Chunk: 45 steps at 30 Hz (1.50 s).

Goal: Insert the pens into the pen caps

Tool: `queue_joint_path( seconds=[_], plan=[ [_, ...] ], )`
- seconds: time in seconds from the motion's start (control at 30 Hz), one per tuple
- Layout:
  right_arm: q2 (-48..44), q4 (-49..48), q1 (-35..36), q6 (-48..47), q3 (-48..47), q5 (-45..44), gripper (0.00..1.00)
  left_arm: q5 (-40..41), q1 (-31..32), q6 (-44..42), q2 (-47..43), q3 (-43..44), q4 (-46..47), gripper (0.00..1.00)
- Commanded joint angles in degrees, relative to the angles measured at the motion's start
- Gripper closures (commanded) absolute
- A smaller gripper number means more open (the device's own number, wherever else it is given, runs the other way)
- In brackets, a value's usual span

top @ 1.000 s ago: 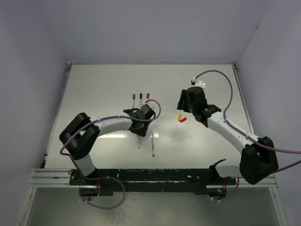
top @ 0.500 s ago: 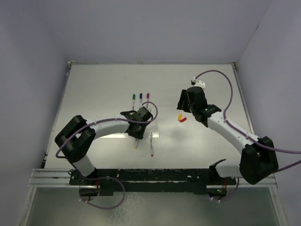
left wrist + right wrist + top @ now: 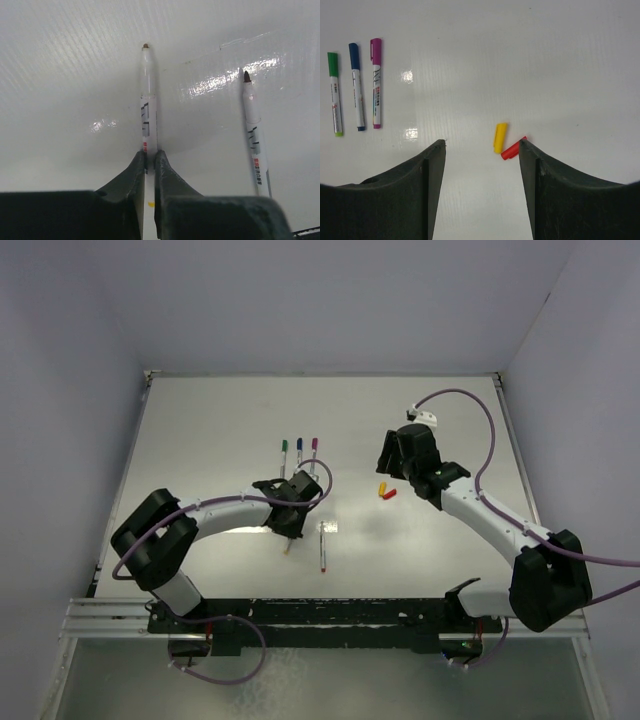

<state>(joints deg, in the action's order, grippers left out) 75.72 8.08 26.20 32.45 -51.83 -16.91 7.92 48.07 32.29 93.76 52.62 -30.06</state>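
Note:
My left gripper (image 3: 149,156) is shut on an uncapped white pen (image 3: 148,100), whose orange-brown tip points away from the fingers just over the table. From above, this gripper (image 3: 288,527) sits at mid-table. A second uncapped pen (image 3: 254,135) (image 3: 323,550) lies to its right. My right gripper (image 3: 482,145) (image 3: 388,465) hangs open over a yellow cap (image 3: 500,137) (image 3: 381,487) and a red cap (image 3: 512,149) (image 3: 390,494), which lie touching by its right finger. The green (image 3: 334,94), blue (image 3: 356,86) and magenta (image 3: 376,82) pens lie capped, side by side.
The white table (image 3: 200,440) is walled at the back and on both sides. A glossy patch (image 3: 327,527) marks the surface near the loose pen. Purple cables loop off both arms, with a white connector (image 3: 424,414) behind the right gripper.
The left gripper slid toward the near left along the pen and its jaws closed on the barrel. The pen shifted slightly left. The right arm stayed still.

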Motion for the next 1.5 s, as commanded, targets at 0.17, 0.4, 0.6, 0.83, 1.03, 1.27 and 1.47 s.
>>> queue_joint_path(
  seconds=[0.17,0.4,0.6,0.83,1.03,1.27,1.47],
  plan=[
    [2.88,5.6,-0.18,0.42,-4.92,-2.55,0.39,-4.46,0.36,1.13,4.13,-3.16,-0.57,1.0],
    [11.01,11.15,-0.16,-0.49,-9.1,0.0,0.4,0.02,0.34,-0.31,0.65,-0.52,-1.77,1.0],
    [15.5,11.02,-0.18,0.05,-9.62,1.68,0.42,4.36,0.11,-0.76,-5.09,3.05,-2.72,1.0],
    [19.7,11.12,-0.18,-0.47,-11.01,2.47,0.46,5.96,-0.42,-2.37,-12.68,3.33,-0.69,1.0],
    [20.88,10.24,-0.18,-0.27,-10.99,2.45,0.5,6.38,-0.92,-5.04,-14.59,3.55,-0.15,1.0],
    [22.71,9.47,-0.18,-0.56,-11.02,2.34,0.53,3.02,-1.0,-6.86,-17.38,1.94,5.6,1.0],
    [24.46,7.75,-0.17,-0.35,-11.19,2.61,0.56,1.76,-1.07,-7.75,-17.89,2.06,7.33,1.0]
  ],
)
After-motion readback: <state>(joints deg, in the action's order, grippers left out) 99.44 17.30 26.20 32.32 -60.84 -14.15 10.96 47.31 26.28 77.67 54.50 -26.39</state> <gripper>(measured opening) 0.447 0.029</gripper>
